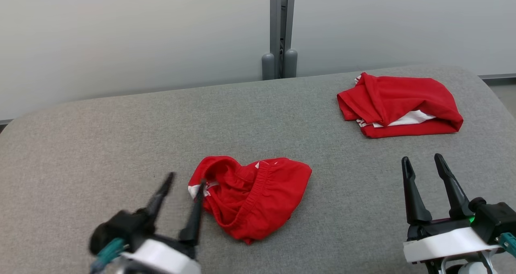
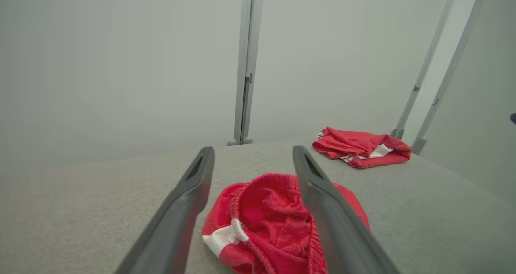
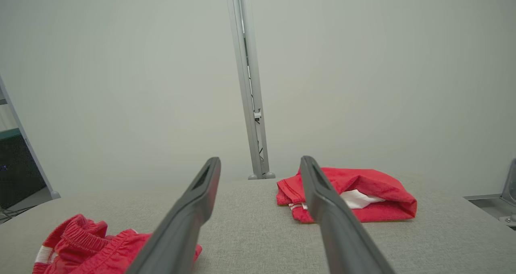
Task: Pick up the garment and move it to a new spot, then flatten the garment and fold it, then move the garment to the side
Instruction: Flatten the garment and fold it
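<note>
Your left gripper (image 1: 186,179), fingers spread, is moving in the air short of the crumpled red elastic-waisted garment (image 1: 258,193) on the grey fabric table (image 1: 100,145). Your right gripper (image 1: 422,159) stands spread too

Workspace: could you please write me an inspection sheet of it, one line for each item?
Surface: grey fabric table, bare between the garments.
Job's things: crumpled red garment, near the middle, not folded.
Clutter: second red garment, roughly folded, far right.
Grippers: left gripper open, fingertips in the air short of the crumpled garment, no contact; right gripper open, over bare table.
Cables: teal lead at left gripper's base.
Surroundings: pale wall, grey post behind table.
</note>
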Tool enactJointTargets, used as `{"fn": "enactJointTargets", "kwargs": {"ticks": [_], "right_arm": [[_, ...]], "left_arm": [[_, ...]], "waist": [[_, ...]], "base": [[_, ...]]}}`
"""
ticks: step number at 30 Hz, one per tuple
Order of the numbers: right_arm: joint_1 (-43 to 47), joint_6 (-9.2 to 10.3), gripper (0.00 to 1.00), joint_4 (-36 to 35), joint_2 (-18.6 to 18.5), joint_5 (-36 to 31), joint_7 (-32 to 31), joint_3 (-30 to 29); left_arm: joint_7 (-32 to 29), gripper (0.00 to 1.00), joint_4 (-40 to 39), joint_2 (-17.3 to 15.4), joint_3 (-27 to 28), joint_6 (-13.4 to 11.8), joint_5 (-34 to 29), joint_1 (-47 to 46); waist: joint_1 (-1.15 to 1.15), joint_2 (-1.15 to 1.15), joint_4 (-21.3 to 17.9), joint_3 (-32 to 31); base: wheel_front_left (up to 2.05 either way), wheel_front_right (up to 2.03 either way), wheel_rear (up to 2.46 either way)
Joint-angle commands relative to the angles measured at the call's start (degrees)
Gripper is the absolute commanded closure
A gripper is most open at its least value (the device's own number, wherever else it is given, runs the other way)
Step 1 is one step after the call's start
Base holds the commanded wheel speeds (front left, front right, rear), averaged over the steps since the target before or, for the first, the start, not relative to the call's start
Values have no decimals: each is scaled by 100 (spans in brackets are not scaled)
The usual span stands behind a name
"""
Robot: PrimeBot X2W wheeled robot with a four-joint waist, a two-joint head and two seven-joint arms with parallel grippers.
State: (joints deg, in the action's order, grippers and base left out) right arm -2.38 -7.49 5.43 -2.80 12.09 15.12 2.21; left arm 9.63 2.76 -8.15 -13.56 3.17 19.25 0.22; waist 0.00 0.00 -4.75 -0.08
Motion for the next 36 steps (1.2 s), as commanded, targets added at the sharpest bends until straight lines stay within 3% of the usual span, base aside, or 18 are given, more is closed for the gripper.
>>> {"fn": "enactJointTargets", "kwargs": {"ticks": [1,5,9,25,31,36], "right_arm": [[-63,-1,0,-11,-23,-31,0,-31],[-155,-1,0,-8,-24,-65,0,-34],[-296,-1,0,-51,-22,-3,0,27],[-628,-1,0,-115,-23,189,1,103],[-591,-1,0,-73,-23,209,0,74],[-582,-1,0,15,-23,227,1,92]], "left_arm": [[-222,0,69,23,-185,105,0,-190],[-1125,0,267,177,-882,331,270,-721],[-1851,0,658,208,-1242,377,357,-1259],[-2347,0,2661,292,-1254,353,519,-2786],[-2522,0,3015,332,-1194,335,713,-2962],[-3077,0,3117,379,-1257,394,1143,-2959]], "waist": [[0,0,-28,18],[0,0,-183,106],[0,0,-405,346],[0,0,-806,1012],[0,0,-802,968],[0,0,-758,905]], "base": [[0,0,0],[0,0,0],[0,0,0],[0,0,0],[0,0,0],[0,0,0]]}}
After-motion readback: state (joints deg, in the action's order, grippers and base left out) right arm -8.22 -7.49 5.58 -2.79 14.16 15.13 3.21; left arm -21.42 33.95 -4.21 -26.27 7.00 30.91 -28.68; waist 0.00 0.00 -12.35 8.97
